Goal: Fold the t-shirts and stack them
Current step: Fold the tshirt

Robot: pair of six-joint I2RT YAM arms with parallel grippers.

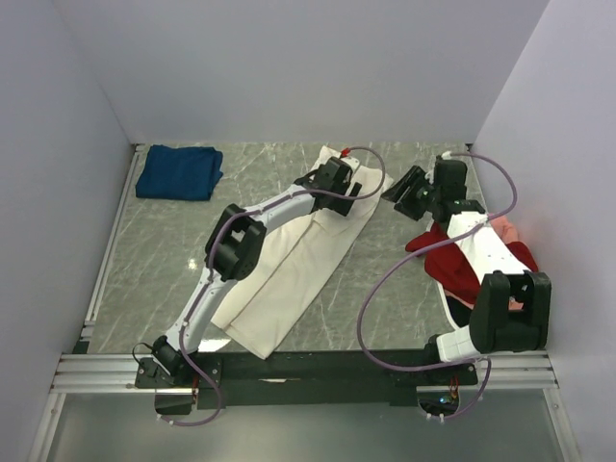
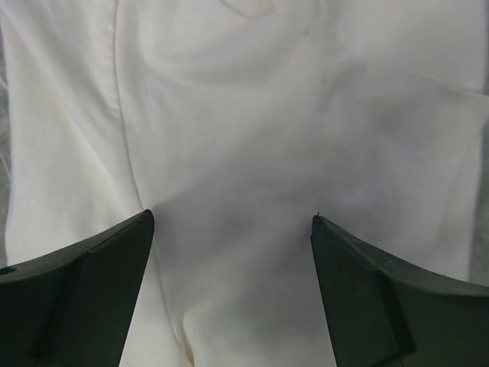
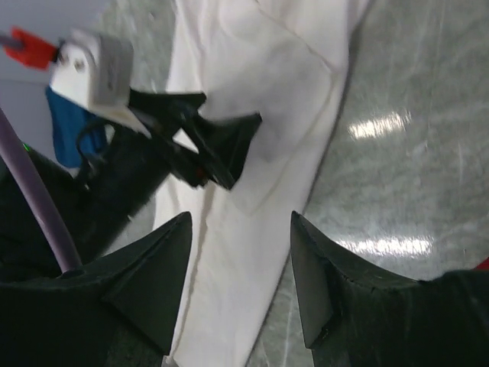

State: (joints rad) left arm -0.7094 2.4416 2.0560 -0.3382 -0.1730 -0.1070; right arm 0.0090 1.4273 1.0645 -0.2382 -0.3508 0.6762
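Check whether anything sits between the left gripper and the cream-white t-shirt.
Nothing visible does. The left gripper is open right above the cream-white t-shirt, and the left wrist view shows only bare cloth between its fingers. The right gripper is off to the shirt's side, over the table.

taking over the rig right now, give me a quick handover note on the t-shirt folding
Left gripper: open, empty, over the far end of the cream-white t-shirt.
Right gripper: open, empty, just right of that end, above the table.
Done: dark blue t-shirt lies folded in the far left corner; the cream-white t-shirt is folded lengthwise into a long strip mid-table.
Left: fold the strip short and stack it, likely on the blue one; then the red t-shirt and pink t-shirt, heaped unfolded at the right.
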